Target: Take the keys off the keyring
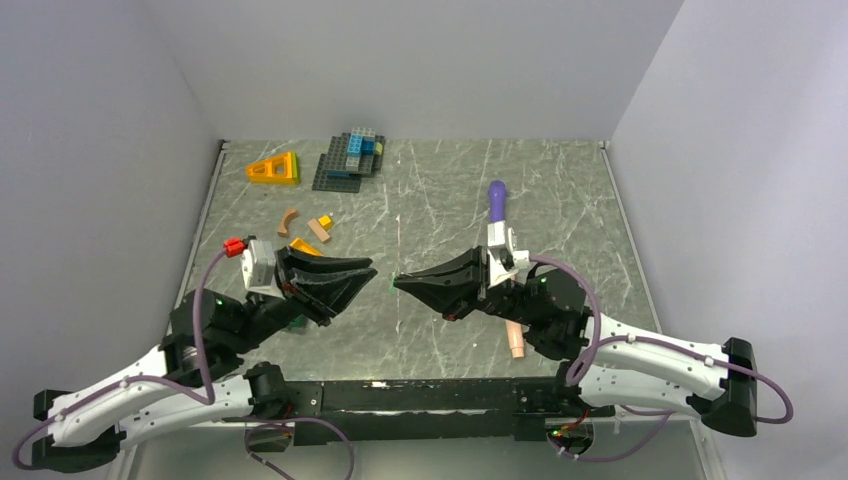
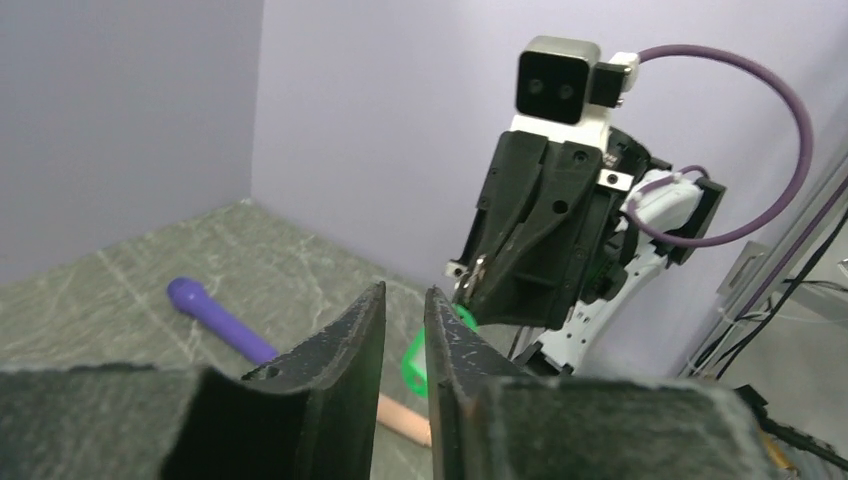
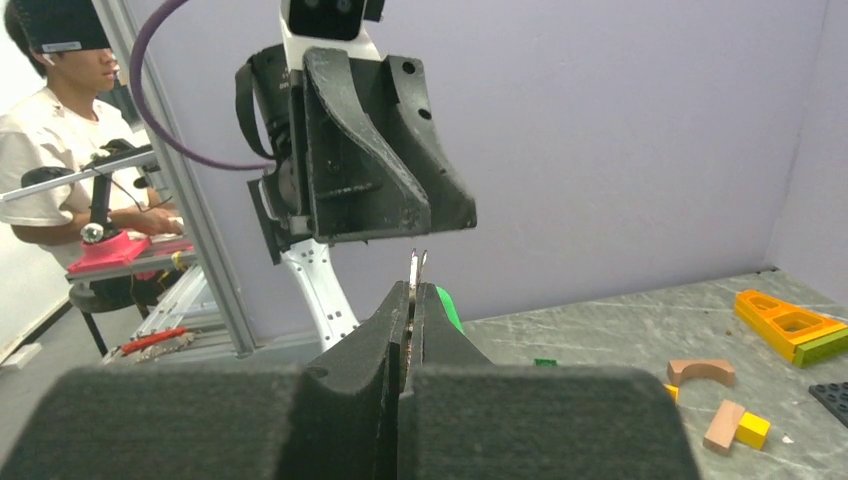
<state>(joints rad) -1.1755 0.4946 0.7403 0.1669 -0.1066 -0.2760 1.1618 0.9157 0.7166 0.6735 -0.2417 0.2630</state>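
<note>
Right gripper point(image 3: 412, 292) tight on keyring point(image 3: 417, 264)

You are working under soft, even overhead light; the grey marbled surface point(image 1: 560, 200) is catching only faint, soft-edged shadows. In both wrist views, the near black textured fingers point(image 2: 330, 390) are blurring while the backgrounds are reading sharper.

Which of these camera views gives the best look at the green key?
The left wrist view: the green key hangs in the open below the right gripper, which is shut on the keyring. The right wrist view shows only a green sliver behind its fingers; the top view, a tiny green speck.
</note>
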